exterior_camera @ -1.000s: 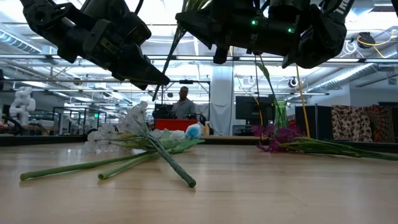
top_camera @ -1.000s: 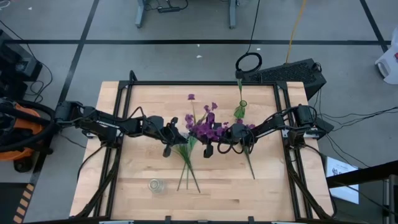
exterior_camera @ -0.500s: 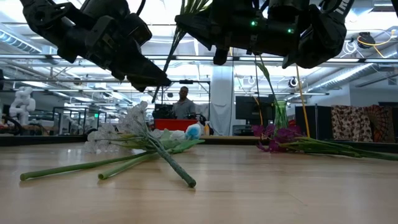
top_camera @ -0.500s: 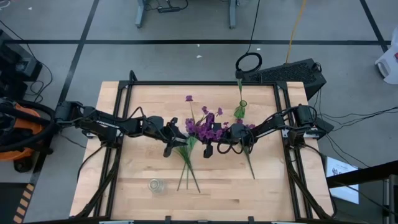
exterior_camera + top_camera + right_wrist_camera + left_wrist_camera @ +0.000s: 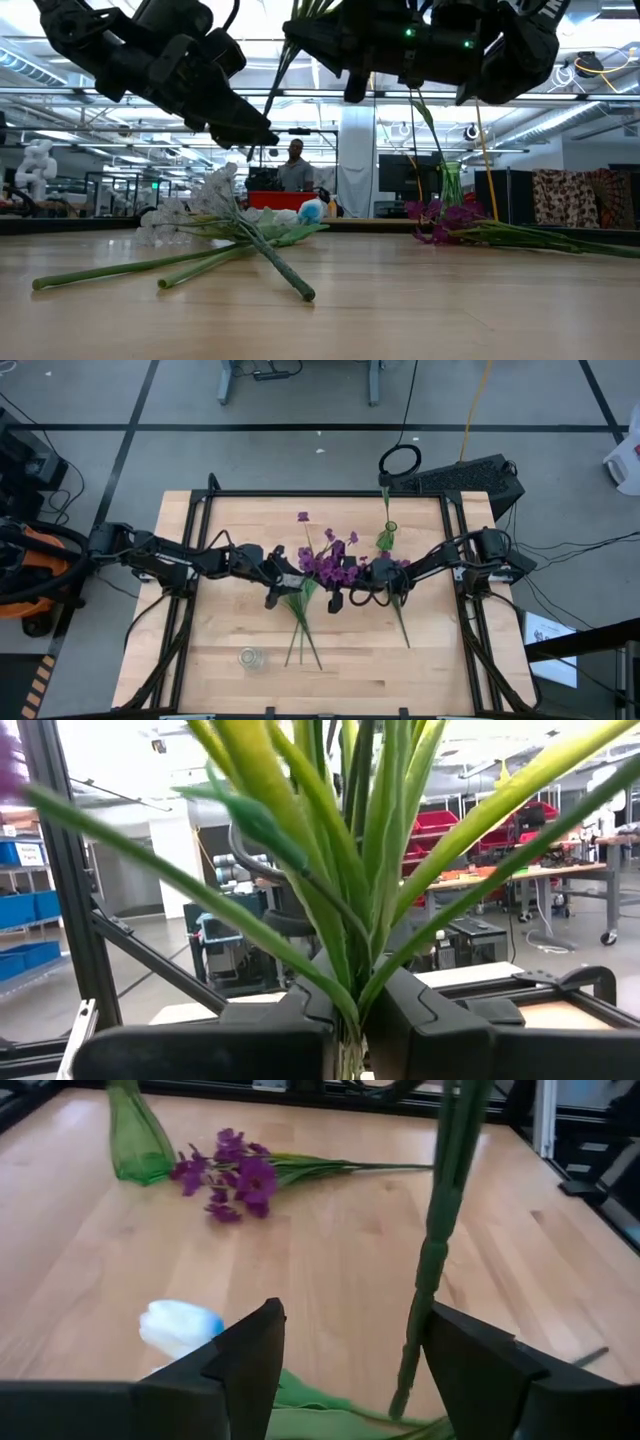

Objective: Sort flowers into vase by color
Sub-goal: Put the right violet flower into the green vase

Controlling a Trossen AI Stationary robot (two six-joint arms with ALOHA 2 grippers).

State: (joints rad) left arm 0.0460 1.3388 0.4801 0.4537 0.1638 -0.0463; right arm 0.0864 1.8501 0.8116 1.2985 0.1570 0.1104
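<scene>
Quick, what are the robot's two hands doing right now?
Left gripper: open, holding nothing; a green stem stands between its fingers.
Right gripper: shut on the purple flower's stems.

The left gripper (image 5: 350,1350) now has its fingers spread apart — a second ago they were closed. A green stem (image 5: 432,1270) hangs between them, touching the right-hand one. In the high view, the purple flower cluster (image 5: 332,563) held up by the right gripper (image 5: 362,572) sits slightly differently than before — its topmost blossom (image 5: 302,517) has shifted a little toward the left arm.
</scene>
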